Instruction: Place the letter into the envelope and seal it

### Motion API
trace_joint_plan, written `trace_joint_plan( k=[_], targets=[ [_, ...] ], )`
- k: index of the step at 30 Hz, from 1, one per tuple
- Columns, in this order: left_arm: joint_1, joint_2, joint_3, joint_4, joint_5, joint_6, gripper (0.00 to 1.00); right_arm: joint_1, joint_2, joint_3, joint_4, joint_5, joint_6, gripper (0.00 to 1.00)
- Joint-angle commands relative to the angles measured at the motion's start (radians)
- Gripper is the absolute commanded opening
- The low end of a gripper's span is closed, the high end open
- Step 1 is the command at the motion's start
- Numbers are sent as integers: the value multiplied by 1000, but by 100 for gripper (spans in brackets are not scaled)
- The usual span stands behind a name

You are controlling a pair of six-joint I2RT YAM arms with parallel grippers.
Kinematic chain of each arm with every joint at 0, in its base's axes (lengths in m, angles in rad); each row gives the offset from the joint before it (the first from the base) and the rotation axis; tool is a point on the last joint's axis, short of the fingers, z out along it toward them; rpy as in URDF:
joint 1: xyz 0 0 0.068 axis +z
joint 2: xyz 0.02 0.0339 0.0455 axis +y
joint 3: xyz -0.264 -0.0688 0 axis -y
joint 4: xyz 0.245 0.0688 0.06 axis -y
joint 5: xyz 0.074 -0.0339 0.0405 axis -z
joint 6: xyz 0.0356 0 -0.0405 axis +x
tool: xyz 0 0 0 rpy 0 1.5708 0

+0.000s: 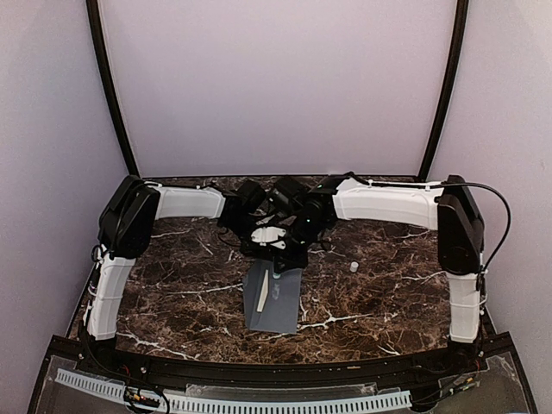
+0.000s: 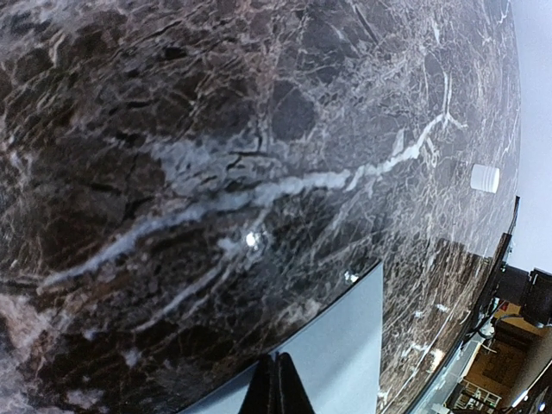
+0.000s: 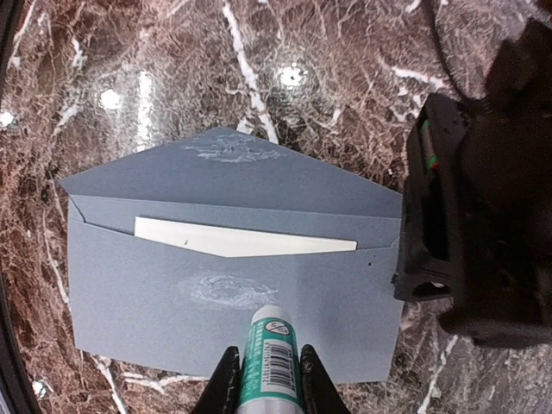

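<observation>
My left arm (image 1: 185, 203) and right arm (image 1: 388, 205) fold inward, elbows out, wrists nearly meeting. My left gripper (image 2: 276, 388) is pinched fully shut. My right gripper (image 3: 267, 384) points down, clamped around a green-labelled tube (image 3: 269, 358).

We're looking down on the marble table (image 1: 172, 297), and both arms fold inward, left arm (image 1: 185, 203) and right arm (image 1: 384, 204) meeting over the far end of the envelope (image 1: 283, 315); the letter (image 1: 259, 295) shows as a pale strip along its left side, and a small white cap (image 1: 354, 267) lies off to the right
</observation>
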Motion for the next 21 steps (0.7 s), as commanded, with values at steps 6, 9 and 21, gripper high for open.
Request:
trace_joint_plan(
  k=[6, 9, 21],
  targets=[
    [3, 29, 45, -48, 8, 48, 0, -10, -194, -71, -44, -63, -4, 0],
    [3, -33, 62, 2, 57, 57, 0, -22, -276, -117, -49, -110, -4, 0],
    [4, -665, -365, 627, -132, 12, 31, -228, -559, -199, 34, -331, 72, 0]
  ],
)
